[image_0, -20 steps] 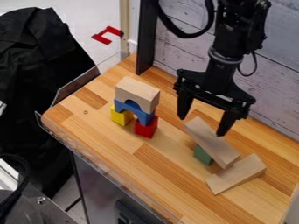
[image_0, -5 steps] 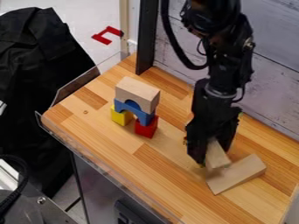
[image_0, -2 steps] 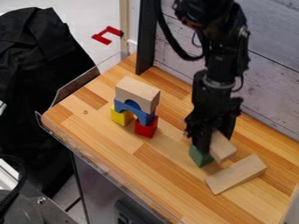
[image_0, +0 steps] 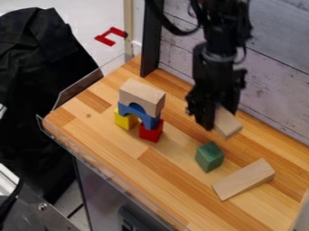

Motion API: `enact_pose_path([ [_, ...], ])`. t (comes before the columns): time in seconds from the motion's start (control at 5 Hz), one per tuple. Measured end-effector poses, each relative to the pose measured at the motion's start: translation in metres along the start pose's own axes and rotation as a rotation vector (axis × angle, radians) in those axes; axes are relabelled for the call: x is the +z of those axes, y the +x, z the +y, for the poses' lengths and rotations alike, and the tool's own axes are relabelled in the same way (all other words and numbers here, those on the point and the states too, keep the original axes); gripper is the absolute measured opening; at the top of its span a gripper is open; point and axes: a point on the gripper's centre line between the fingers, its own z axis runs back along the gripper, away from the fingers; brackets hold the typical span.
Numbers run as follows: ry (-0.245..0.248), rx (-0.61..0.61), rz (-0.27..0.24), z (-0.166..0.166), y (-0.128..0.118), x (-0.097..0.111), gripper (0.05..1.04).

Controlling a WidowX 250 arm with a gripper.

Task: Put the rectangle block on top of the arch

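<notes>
Wooden block (image_0: pixel 228 124), pinched in the claw (image_0: pixel 219 117), has lifted clear of the green cube (image_0: pixel 209 157) and hangs above the worktop (image_0: pixel 172 180); carrying it over the arch (image_0: pixel 141 96) should come next.

Rectangle block (image_0: pixel 228 125) partly behind tool (image_0: pixel 219 118), apparently

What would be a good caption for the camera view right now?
The robot's pincer grips a wooden block above the table, near a green cube.
</notes>
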Motion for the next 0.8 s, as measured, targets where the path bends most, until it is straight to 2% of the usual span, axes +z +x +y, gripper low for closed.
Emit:
enact_pose_path([
  [0.2, 0.003, 0.025, -0.022, 0.0, 0.016, 0.007, 0.585],
  [0.4, -0.049, 0.061, -0.077, 0.001, 0.039, 0.031, 0.585],
  [0.6, -0.072, 0.088, -0.113, 0.008, 0.053, 0.049, 0.585],
  [0.8, -0.074, 0.122, -0.137, 0.016, 0.066, 0.062, 0.585],
])
